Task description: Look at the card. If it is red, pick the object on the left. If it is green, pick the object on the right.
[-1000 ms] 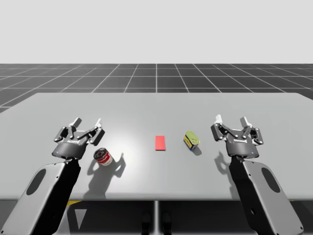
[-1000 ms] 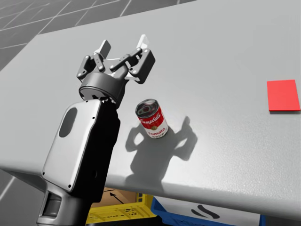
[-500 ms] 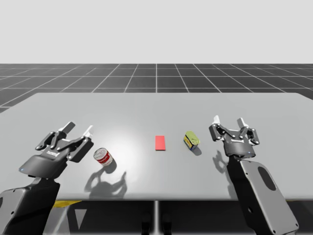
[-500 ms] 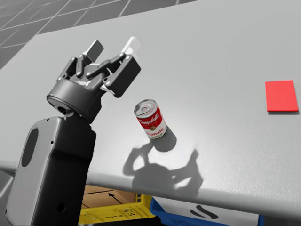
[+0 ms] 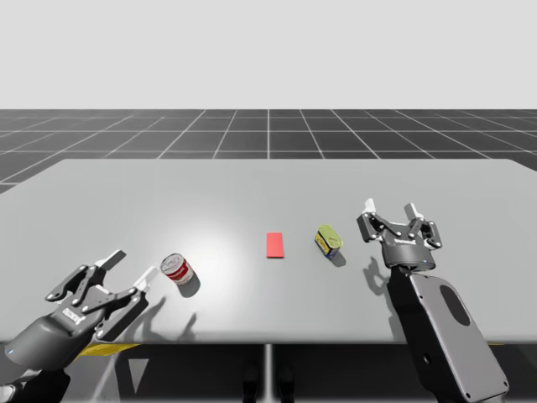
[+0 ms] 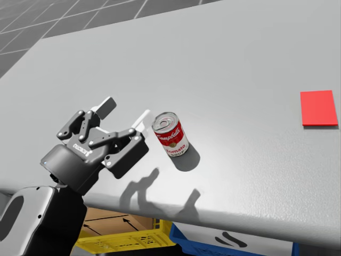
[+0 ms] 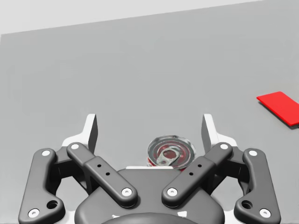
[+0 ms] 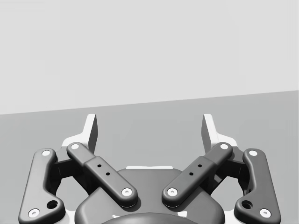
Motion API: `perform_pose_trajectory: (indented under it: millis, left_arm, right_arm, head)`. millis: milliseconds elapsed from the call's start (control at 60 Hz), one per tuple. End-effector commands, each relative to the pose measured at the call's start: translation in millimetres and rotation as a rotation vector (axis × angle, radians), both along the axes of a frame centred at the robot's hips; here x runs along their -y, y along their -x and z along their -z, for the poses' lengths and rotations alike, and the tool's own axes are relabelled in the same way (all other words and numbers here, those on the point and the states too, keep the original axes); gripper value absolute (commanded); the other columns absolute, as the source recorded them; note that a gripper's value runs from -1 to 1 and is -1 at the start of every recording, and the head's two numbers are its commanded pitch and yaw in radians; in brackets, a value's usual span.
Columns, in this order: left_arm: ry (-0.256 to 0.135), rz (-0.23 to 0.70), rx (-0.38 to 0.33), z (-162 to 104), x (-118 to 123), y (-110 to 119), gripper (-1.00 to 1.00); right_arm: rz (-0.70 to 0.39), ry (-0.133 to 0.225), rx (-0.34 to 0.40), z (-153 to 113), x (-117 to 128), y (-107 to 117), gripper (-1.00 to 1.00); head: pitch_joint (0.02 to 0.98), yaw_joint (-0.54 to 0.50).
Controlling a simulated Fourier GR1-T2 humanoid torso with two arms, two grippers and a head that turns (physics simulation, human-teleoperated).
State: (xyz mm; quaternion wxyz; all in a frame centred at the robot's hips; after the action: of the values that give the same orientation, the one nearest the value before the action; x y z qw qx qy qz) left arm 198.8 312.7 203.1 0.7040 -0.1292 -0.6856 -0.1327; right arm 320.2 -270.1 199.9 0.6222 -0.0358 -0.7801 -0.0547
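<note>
Can [image 7: 171, 151] stands ahead of left end effector [image 7: 149, 122].

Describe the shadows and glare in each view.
High view: a bright patch on the table between the red-and-white can and red card; the can's shadow falls right and nearward. Head view: my left gripper casts a forked shadow by the near table edge.
</note>
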Motion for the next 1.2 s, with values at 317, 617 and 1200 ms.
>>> perform_pose_trajectory:
  millis: [317,617,1200]
  left_arm:
    - [-0.079,0.031,-0.142,61,5,5,-1.0]
    - [-0.094,-0.003,-0.181,70,23,-23,-1.0]
    - [-0.043,0.0,-0.238,81,38,-51,0.98]
  right_arm:
    - [-0.003,-0.005,0.002,0,1,0,-1.0]
    - [-0.003,-0.005,0.002,0,1,0,-1.0]
    - [0.002,-0.009,0.01,-3,3,1,-1.0]
  head:
    - [0.884,0.42]
    - [0.885,0.41]
    - [0.877,0.4]
